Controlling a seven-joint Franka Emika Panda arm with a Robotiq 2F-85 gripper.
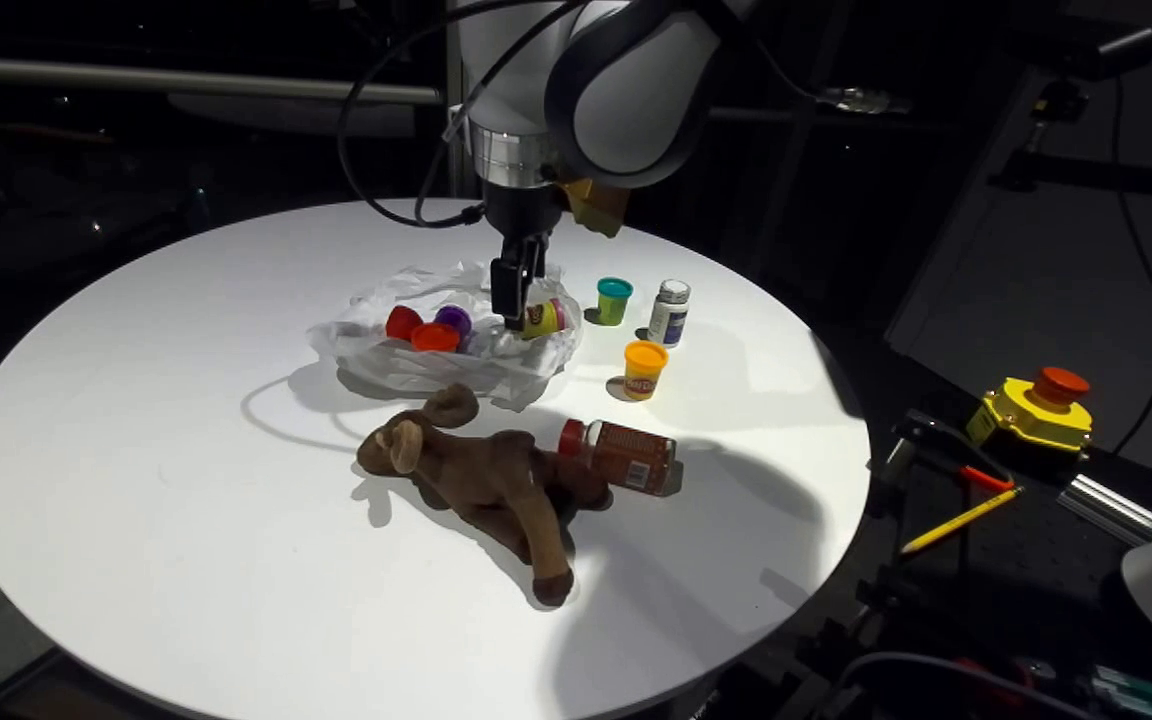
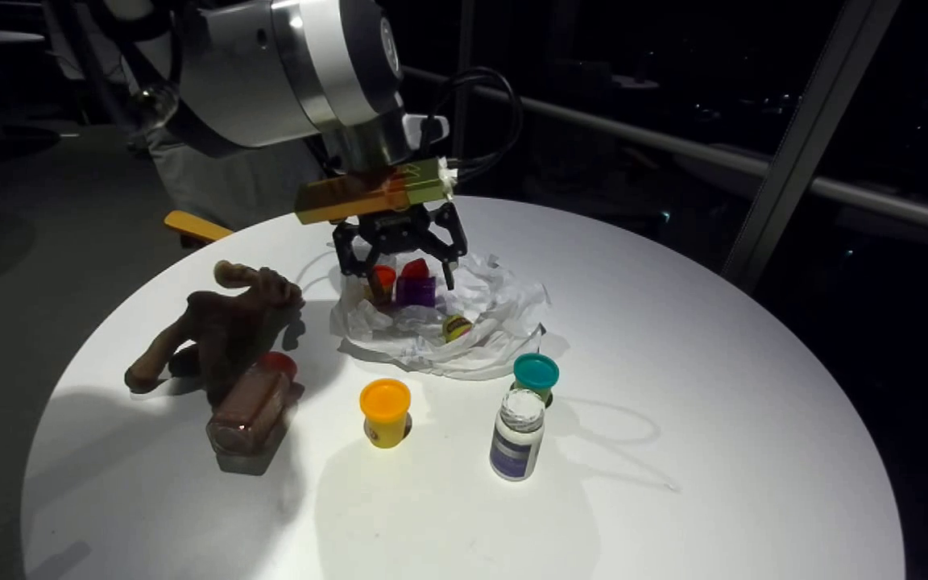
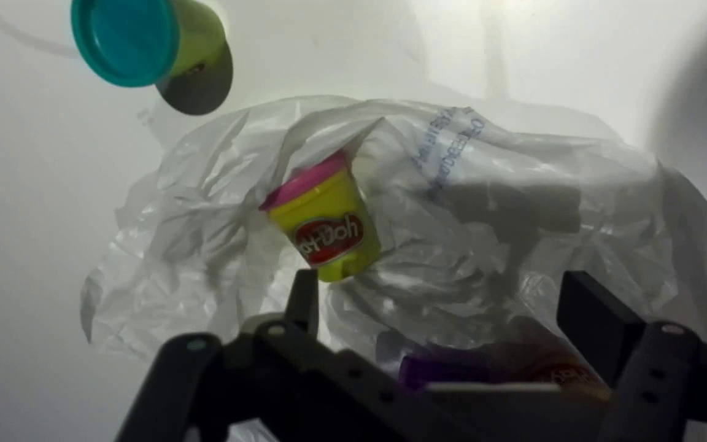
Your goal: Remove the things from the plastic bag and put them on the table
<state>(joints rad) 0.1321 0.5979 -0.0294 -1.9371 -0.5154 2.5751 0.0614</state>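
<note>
The wrinkled plastic bag [image 1: 386, 365] lies spread on the white table [image 1: 186, 500]. On its film rest a yellow tub with a pink lid [image 3: 329, 233], a purple item [image 2: 417, 292], a red item [image 2: 415, 268] and a red-lidded tub [image 1: 435, 338]. My gripper [image 3: 444, 301] hangs open above the bag, pointing down, with nothing held. In the wrist view its left finger is close to the yellow tub's base; whether they touch I cannot tell. The purple item is partly hidden there. Outside the bag lies the brown plush animal [image 1: 486, 470].
Near the bag stand a teal-lidded green tub [image 1: 614, 302], an orange-lidded tub [image 1: 645, 370] and a white bottle [image 2: 517, 439]. A red-capped bottle [image 1: 626, 457] lies on its side against the plush animal. Beyond the table's edge is a yellow box with a red button [image 1: 1036, 415].
</note>
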